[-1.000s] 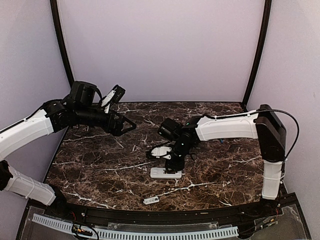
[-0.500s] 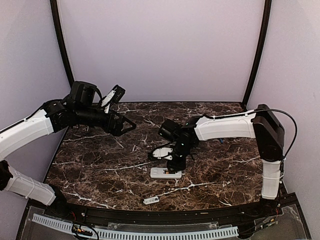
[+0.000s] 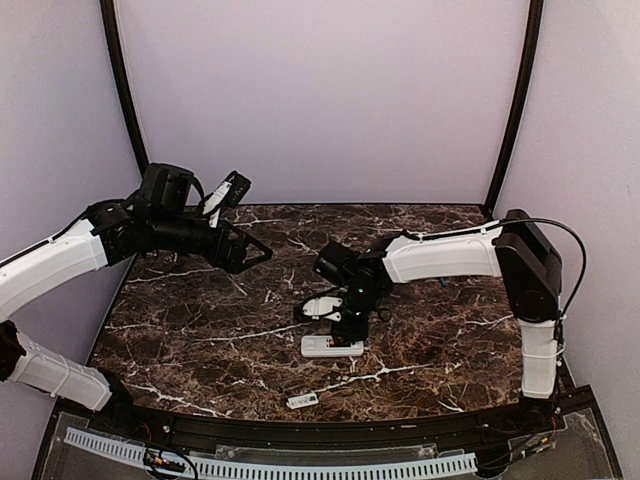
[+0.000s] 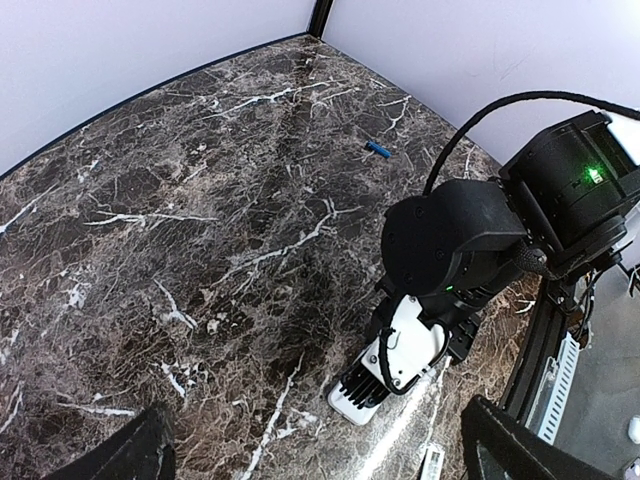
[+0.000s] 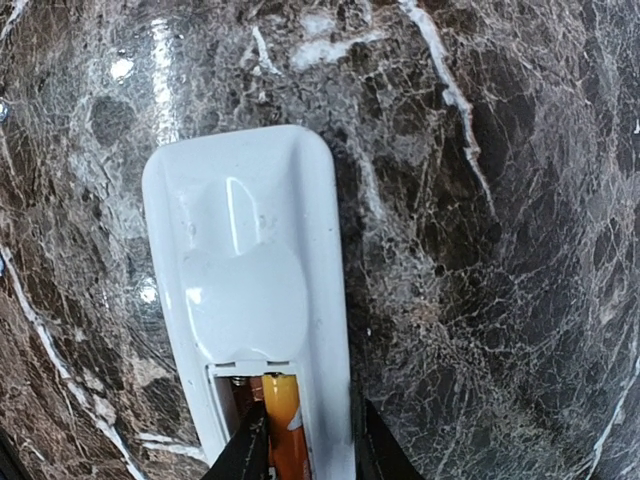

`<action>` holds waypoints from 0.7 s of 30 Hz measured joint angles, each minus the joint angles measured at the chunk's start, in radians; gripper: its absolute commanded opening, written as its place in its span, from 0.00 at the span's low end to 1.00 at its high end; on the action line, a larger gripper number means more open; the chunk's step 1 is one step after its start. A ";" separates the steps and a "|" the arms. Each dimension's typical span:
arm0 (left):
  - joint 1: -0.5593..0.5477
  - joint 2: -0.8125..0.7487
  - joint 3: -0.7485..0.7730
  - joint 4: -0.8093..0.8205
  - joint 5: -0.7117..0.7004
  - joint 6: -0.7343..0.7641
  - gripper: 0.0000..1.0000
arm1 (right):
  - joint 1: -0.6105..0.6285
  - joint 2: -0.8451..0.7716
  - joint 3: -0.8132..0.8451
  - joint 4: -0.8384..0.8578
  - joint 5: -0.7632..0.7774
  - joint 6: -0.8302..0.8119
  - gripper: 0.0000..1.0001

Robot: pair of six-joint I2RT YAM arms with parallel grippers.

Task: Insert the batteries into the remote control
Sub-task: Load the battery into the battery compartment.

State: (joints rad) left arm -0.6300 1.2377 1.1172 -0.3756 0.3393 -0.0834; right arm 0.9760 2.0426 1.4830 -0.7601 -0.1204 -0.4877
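Note:
The white remote control [image 3: 332, 347] lies back side up on the marble, its battery bay open. In the right wrist view an orange-red battery [image 5: 283, 430] rests in the bay of the remote control [image 5: 245, 270]. My right gripper [image 5: 308, 445] stands straight over it. One finger is inside the bay beside the battery, the other outside the remote's right edge, with the jaws narrow. The blue battery [image 4: 378, 150] lies alone far back on the right. My left gripper [image 3: 255, 252] hovers open and empty at the back left.
A small white battery cover [image 3: 302, 401] lies near the table's front edge, also seen as the cover [image 4: 432, 462] in the left wrist view. Curtain walls and black corner poles [image 3: 512, 110] close in the table on three sides.
My right gripper's jaws have narrowed around the battery end of the remote, and the right arm has eased slightly left. The left arm has not moved.

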 measured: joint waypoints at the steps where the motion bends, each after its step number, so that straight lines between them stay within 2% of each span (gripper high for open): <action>1: 0.000 0.000 0.000 0.000 0.000 0.000 0.99 | 0.000 0.000 0.002 0.002 -0.003 0.003 0.27; 21: 0.000 0.000 0.000 0.000 0.000 0.002 0.99 | -0.022 -0.006 0.002 0.033 -0.058 0.062 0.33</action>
State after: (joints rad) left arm -0.6300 1.2377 1.1172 -0.3752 0.3393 -0.0818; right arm 0.9543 2.0365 1.4853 -0.7273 -0.1783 -0.4259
